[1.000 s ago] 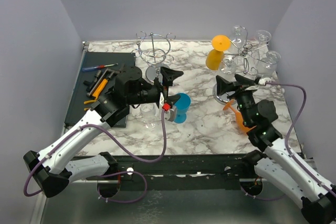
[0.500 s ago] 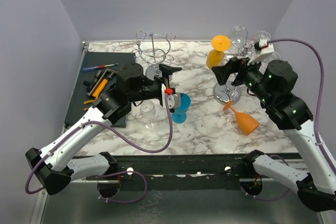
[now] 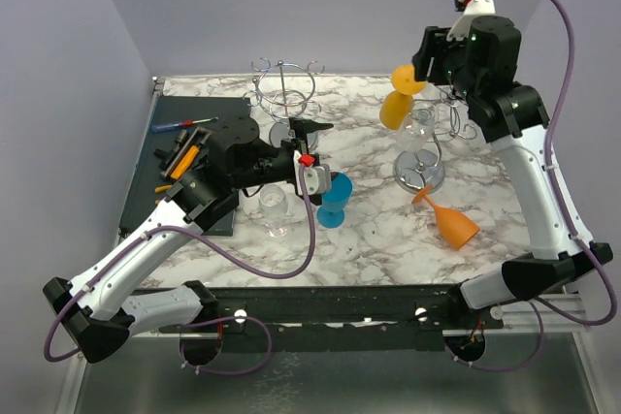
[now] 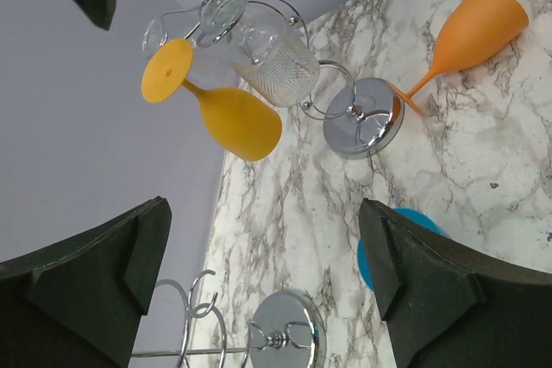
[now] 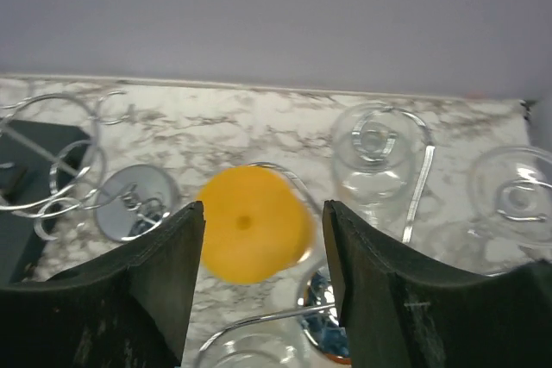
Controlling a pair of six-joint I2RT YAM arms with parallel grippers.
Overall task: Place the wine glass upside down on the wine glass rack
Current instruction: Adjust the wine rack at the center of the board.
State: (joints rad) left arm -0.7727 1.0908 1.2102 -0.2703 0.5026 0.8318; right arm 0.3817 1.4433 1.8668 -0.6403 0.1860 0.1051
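Observation:
The full wine glass rack [image 3: 441,104] stands at the back right on a round chrome base [image 3: 419,175]. It holds an orange glass [image 3: 398,104] upside down and several clear glasses. My right gripper [image 3: 424,63] is open and empty, close to that orange glass, whose foot [image 5: 250,221] shows between its fingers. A second orange glass [image 3: 451,223] lies on the marble by the base. My left gripper [image 3: 315,150] is open and empty, just left of a blue glass [image 3: 335,199] that stands on the table. A clear glass [image 3: 275,208] stands below the left arm.
An empty chrome rack [image 3: 284,94] stands at the back centre, close behind my left gripper; its base [image 4: 289,329] shows in the left wrist view. A dark mat [image 3: 194,113] with tools lies at the back left. Walls close the table on three sides.
My right arm has risen from low beside the lying orange glass to high beside the full rack. My left gripper has hardly moved.

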